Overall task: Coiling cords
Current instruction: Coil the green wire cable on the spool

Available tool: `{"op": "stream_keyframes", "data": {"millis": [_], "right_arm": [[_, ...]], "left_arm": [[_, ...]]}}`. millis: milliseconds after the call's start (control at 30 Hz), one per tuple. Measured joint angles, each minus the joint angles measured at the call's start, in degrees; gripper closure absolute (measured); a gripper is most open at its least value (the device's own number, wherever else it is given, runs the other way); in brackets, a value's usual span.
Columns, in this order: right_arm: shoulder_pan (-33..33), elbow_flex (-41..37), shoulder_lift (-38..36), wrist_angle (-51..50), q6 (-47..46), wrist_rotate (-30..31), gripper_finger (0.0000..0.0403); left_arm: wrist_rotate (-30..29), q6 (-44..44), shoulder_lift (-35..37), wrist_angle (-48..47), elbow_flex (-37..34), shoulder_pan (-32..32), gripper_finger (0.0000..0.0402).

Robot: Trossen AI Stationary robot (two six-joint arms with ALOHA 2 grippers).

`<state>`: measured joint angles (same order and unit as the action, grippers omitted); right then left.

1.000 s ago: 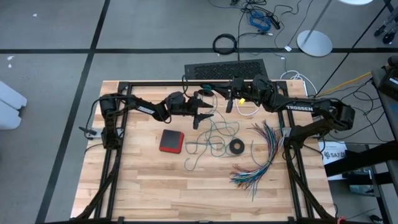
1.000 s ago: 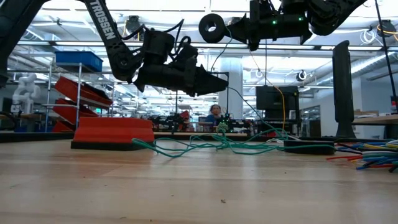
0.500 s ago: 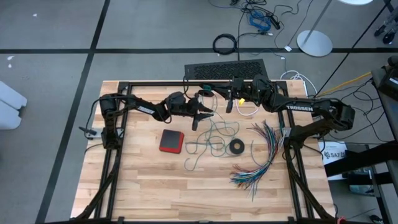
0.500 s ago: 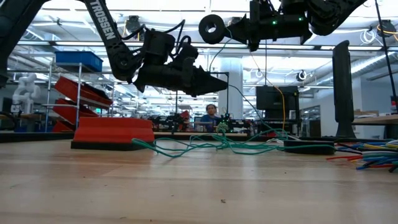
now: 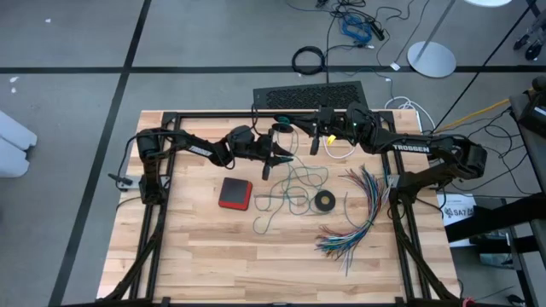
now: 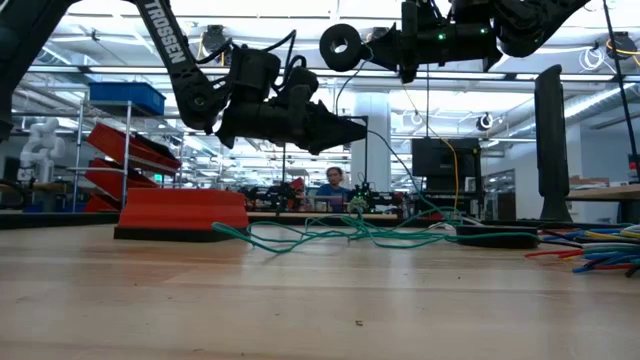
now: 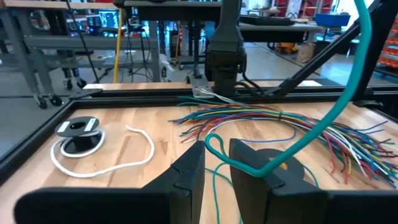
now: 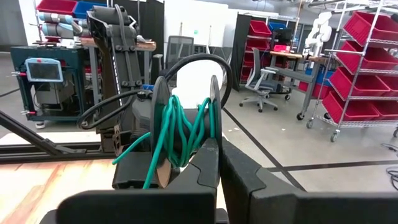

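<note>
My right gripper [image 8: 219, 167] is shut on a black reel [image 6: 342, 45] with the teal-green cord [image 8: 180, 134] wound on it, high over the table's far side. From the reel the cord comes down past my left gripper [image 7: 216, 163] to a loose tangle [image 5: 294, 183] on the boards. The left gripper's fingers stand a narrow gap apart with the cord running through it. The white cord [image 7: 127, 155] lies curled on the table by its small round black-and-white piece [image 7: 78, 129], touched by neither gripper. My left gripper has the teal cord lying over the top of one finger [image 7: 273, 163], and a small bend of the cord [image 7: 210, 142] stands in the gap. The gap is wider than the cord, and I see no pinch. The fingers point level. My right gripper pinches the rim of one flange [image 8: 215, 134] of the reel between its two fingers. They come level from the table's right. The reel hangs clear of the table, its axle level.
A flat red box [image 5: 235, 194], a black tape-like ring [image 5: 324, 201] and a fan of multicoloured wires [image 5: 358, 213] lie mid-table. Black frame rails [image 5: 213, 115] edge the boards. A black vented panel [image 5: 311, 92] sits beyond the far edge. A person [image 6: 332, 182] shows far behind.
My left gripper has kept its place while its fingers closed from wide apart to a narrow gap around the teal cord. The reel and my right gripper have kept still.
</note>
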<state>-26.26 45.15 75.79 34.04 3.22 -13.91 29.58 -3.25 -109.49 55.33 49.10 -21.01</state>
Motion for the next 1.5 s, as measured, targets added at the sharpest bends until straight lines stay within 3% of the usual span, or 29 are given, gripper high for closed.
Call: {"op": "stream_keyframes", "data": {"millis": [100, 300, 500, 733, 1233, 1500], "right_arm": [[0.0, 0.0, 0.0, -0.1, 0.0, 0.0, 0.0403], [0.0, 0.0, 0.0, -0.5, -0.3, -0.8, 0.0403], [0.0, 0.0, 0.0, -0.7, -0.5, -1.5, 0.0403], [-0.1, 0.0, 0.0, -5.3, 3.4, -1.3, 0.0403], [-3.3, 2.6, 0.0, -23.3, 12.9, -1.2, 0.0403], [-2.5, 2.9, 0.0, -26.6, 16.6, 0.0, 0.0403]], "left_arm": [[-1.5, 1.4, 0.0, 0.9, 0.0, -0.2, 0.0329], [-5.3, 2.2, 0.0, 0.5, -1.4, -3.0, 0.0392], [-6.3, 10.3, 0.0, 0.7, -3.7, -9.1, 0.0398], [-2.7, 15.7, 0.3, 1.3, -3.9, -13.1, 0.0399], [-0.7, 19.5, 3.5, -2.9, -2.7, -19.6, 0.04], [0.6, 20.6, 3.5, -4.9, -1.9, -21.0, 0.0401]]}}
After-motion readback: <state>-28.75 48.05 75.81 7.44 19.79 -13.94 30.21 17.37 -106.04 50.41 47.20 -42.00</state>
